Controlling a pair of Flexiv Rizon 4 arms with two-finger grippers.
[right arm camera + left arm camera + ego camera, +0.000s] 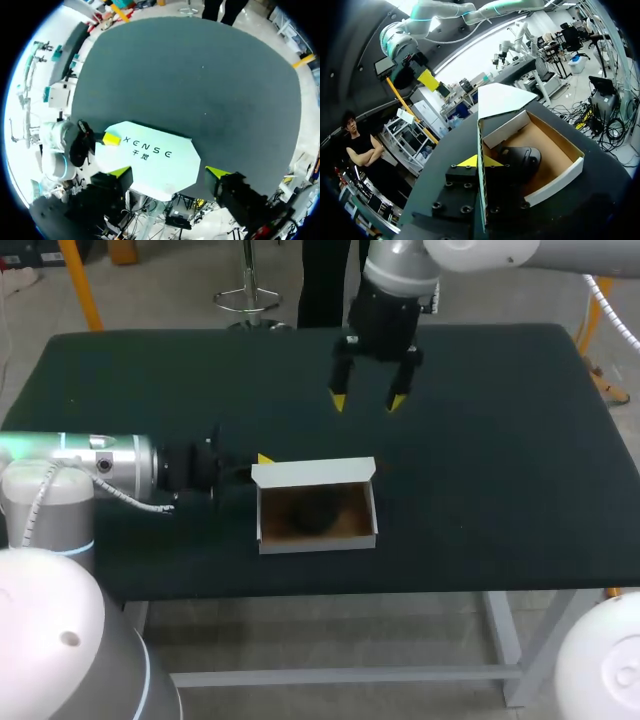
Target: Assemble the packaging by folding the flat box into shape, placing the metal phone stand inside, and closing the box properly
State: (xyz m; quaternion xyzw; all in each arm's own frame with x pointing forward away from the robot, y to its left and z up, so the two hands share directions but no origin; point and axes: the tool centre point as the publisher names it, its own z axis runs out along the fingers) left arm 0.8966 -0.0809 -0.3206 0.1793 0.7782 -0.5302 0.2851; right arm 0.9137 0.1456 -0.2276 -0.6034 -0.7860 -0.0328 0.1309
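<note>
The white cardboard box [318, 525] sits open near the table's front middle, brown inside, with its lid [313, 472] standing up along the far side. The dark metal phone stand [316, 512] lies inside it. My left gripper [259, 464] is at the box's left far corner, shut on the raised lid's left edge; in the left wrist view that white edge runs between the yellow tips [479, 161], with the box [559, 172] and the stand [521, 159] just ahead. My right gripper [368, 400] hangs open above the table behind the box. From its wrist view, my right gripper [167, 172] is over the lid [150, 165].
The dark green table [500, 440] is bare to the right of and behind the box. Its front edge lies a short way in front of the box. My left arm [90, 465] stretches in low over the table's left side.
</note>
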